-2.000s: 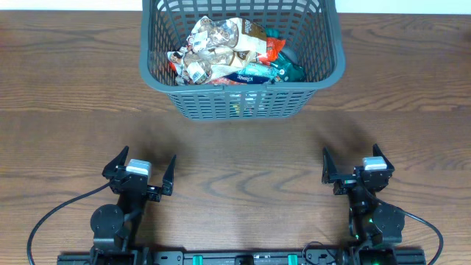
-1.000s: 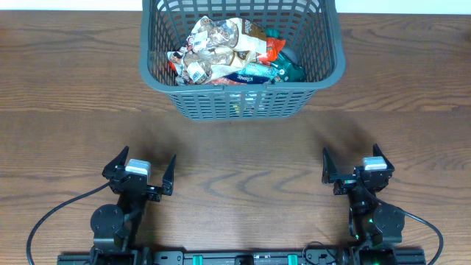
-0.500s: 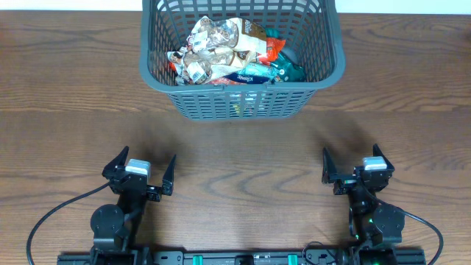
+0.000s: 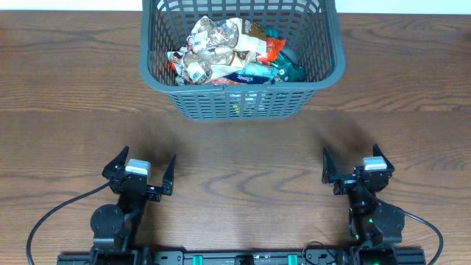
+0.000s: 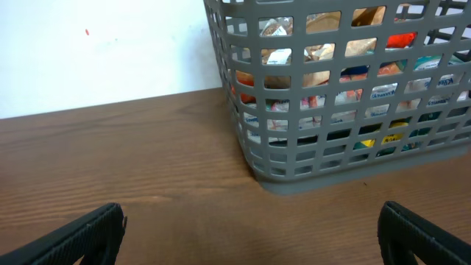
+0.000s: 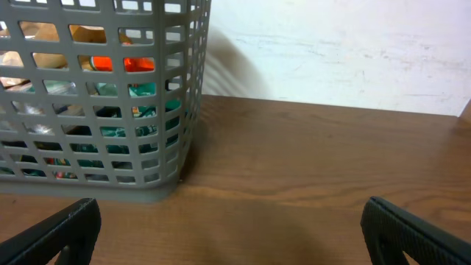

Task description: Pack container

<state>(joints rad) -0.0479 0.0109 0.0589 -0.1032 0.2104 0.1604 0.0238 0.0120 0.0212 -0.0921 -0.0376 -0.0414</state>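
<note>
The dark grey lattice container (image 4: 335,70) stands at the far middle of the wooden table, holding several snack packets (image 4: 232,51). It also shows in the left wrist view (image 5: 324,177) and the right wrist view (image 6: 110,188), with packets visible through the slots. My left gripper (image 4: 140,171) is open and empty near the front left edge. My right gripper (image 4: 352,163) is open and empty near the front right edge. Both are well short of the container. Their fingers show wide apart in the left wrist view (image 5: 250,235) and the right wrist view (image 6: 228,232).
A white wall runs behind the table (image 5: 110,51). Bare wooden tabletop (image 4: 243,154) lies between the grippers and the container. Cables (image 4: 51,217) trail from the arm bases at the front edge.
</note>
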